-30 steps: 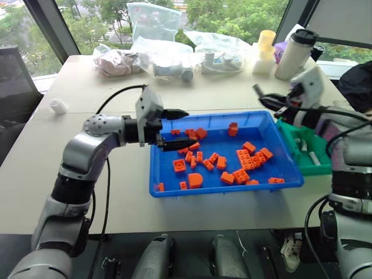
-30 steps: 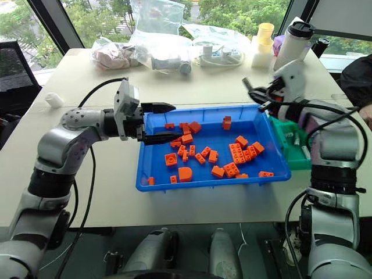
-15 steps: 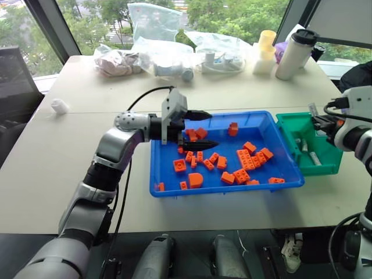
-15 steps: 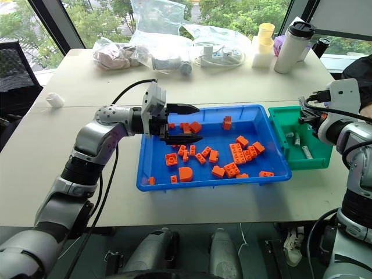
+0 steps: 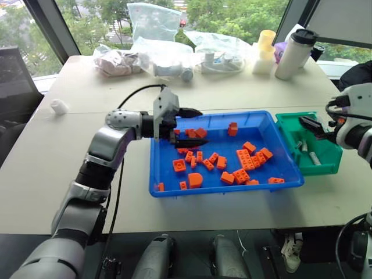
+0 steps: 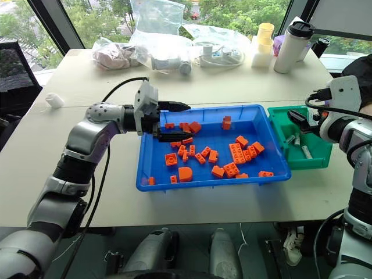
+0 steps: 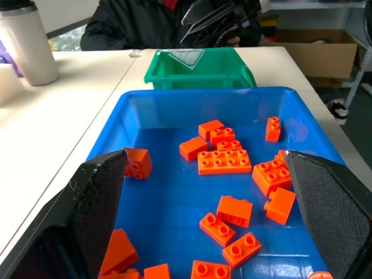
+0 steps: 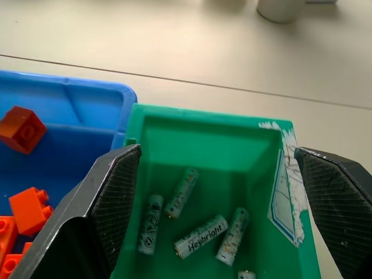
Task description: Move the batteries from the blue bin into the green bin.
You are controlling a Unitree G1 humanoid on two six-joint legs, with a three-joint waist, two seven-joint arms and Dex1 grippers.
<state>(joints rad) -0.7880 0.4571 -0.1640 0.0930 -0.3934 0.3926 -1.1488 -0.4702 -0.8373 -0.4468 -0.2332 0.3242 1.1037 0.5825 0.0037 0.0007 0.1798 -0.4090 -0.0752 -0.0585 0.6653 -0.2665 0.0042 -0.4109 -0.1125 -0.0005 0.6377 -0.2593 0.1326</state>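
Observation:
The blue bin [image 5: 226, 189] lies mid-table and holds many orange bricks [image 5: 241, 174]. My left gripper [image 5: 196, 127] hovers open over its back left part, nothing between the fingers [image 7: 99, 197]. Against the blue bin's right side stands the green bin [image 5: 326, 167]. Several grey batteries [image 8: 200, 236] lie loose on its floor. My right gripper [image 5: 311, 127] hangs just above this green bin [image 8: 215, 139], jaws spread wide and empty.
Along the table's far edge are clear plastic bags [image 5: 168, 58], a white tumbler [image 5: 295, 53] and yellow cups [image 5: 265, 43]. A small white object [image 5: 58, 106] sits at the far left. A person in dark clothing [image 7: 163, 23] is beyond the green bin.
My right gripper swung from the blue bin's back right corner to above the green bin and went from shut to open. The left gripper edged a little further over the blue bin.

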